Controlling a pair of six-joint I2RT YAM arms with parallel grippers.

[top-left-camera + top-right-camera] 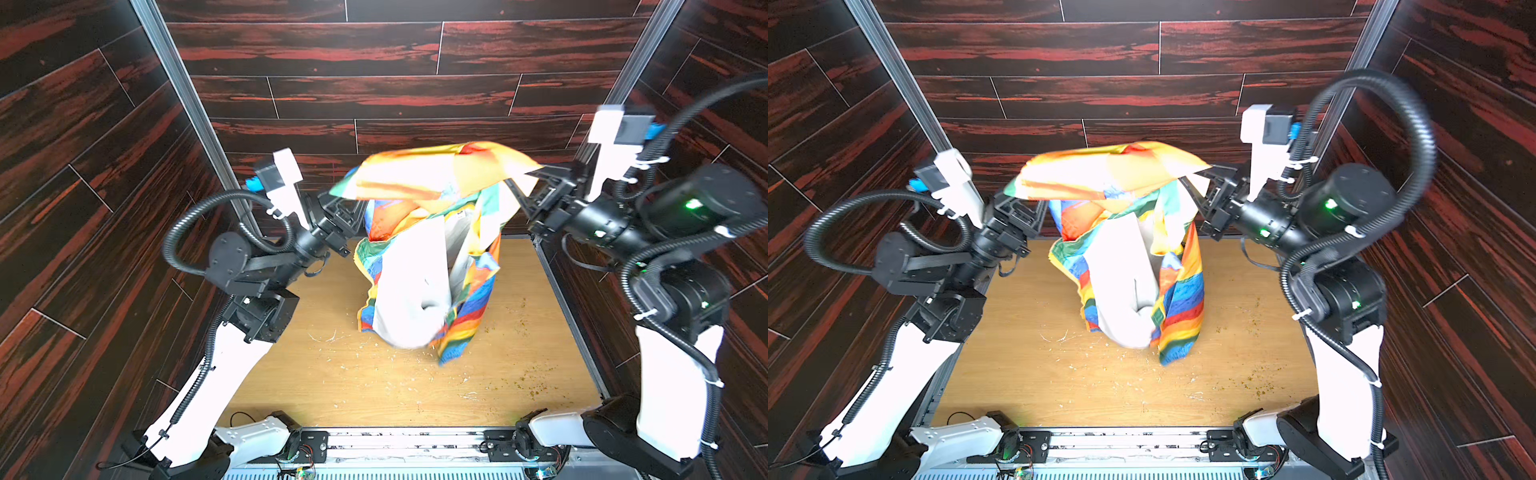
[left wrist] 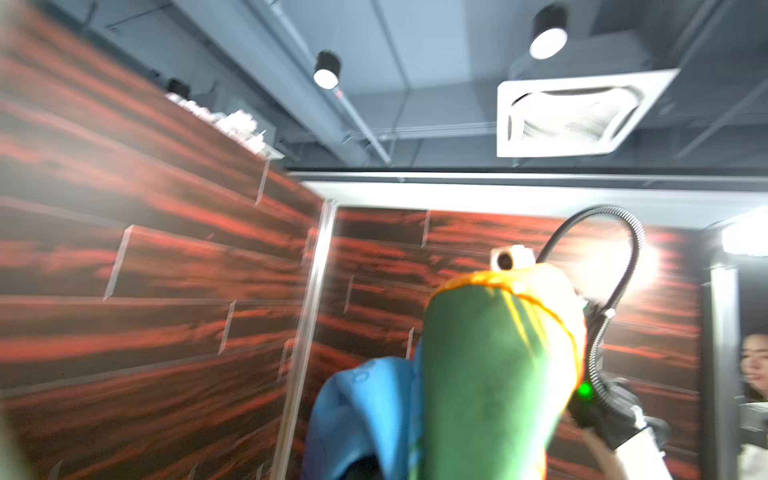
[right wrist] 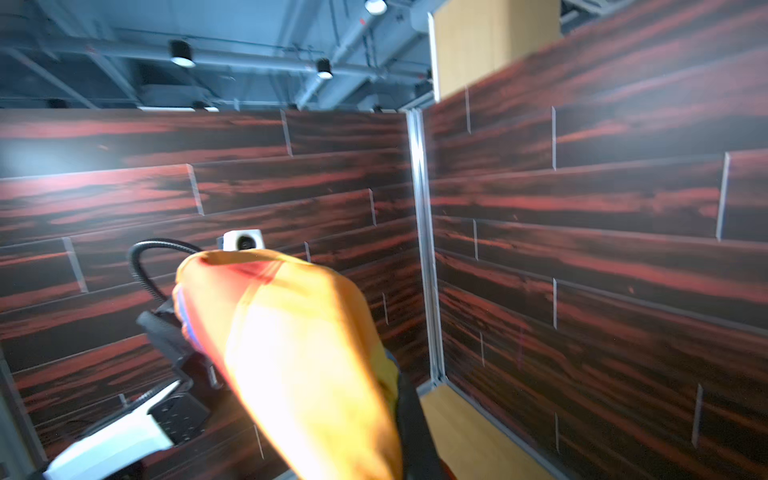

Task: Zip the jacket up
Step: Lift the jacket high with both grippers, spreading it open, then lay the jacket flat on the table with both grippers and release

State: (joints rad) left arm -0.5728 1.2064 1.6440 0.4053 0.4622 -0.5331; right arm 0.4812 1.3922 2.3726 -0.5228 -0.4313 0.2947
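Holds the jacket aloft over the far half of the desk with left jaws and right jaws each clamped shut on its uppermost edge, stretches that edge crosswise between them, lets the rest hang lining-out toward the desk, leaves bare wood at the desk's front.

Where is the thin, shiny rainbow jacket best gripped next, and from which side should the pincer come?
Probably its striped lower corner, from the near side. The thin, shiny rainbow jacket hangs between the shut left pincer and right pincer, white lining toward the top camera; that corner hangs loose and unobstructed, a thin edge to pinch across. The zipper cannot be made out.
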